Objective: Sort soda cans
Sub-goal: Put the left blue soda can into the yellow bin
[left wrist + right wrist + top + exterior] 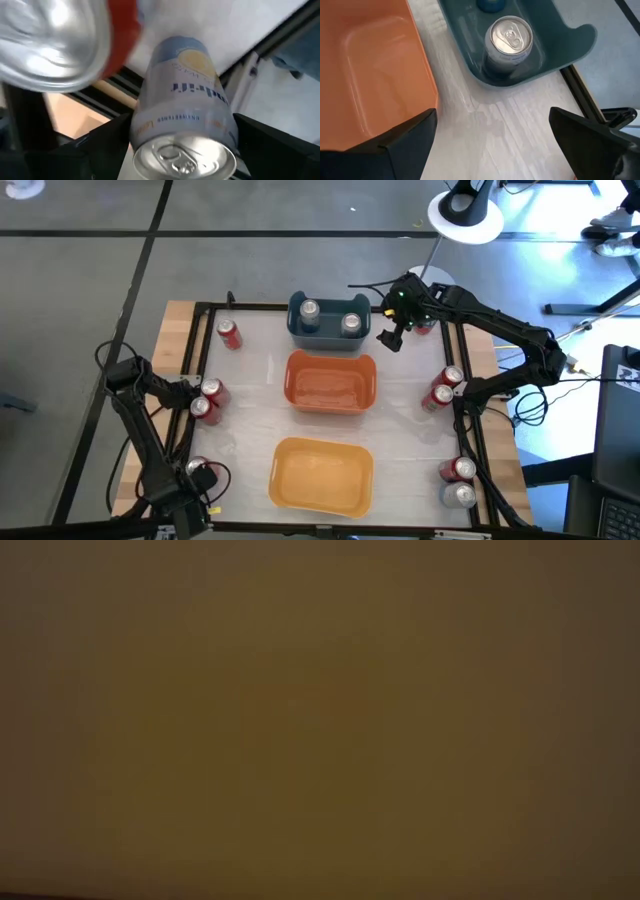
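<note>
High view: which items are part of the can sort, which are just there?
Job:
- red cans
- pale can between left gripper fingers
- two silver cans in blue bin
- orange bin
- yellow bin
- right gripper, open

Just there:
- white round base, on the floor

Printed text is seen only on the silver can in the left wrist view. Larger blue letters run across its body, but only a fragment such as "ndrift" can be made out, because the word is turned and partly cut off. Smaller lines of print are found lower on the same can, and they can be read in part: "UNSWEETENED", "Lemon". A pale yellow round emblem is printed above the letters. No other readable text is found in the remaining views.
</note>
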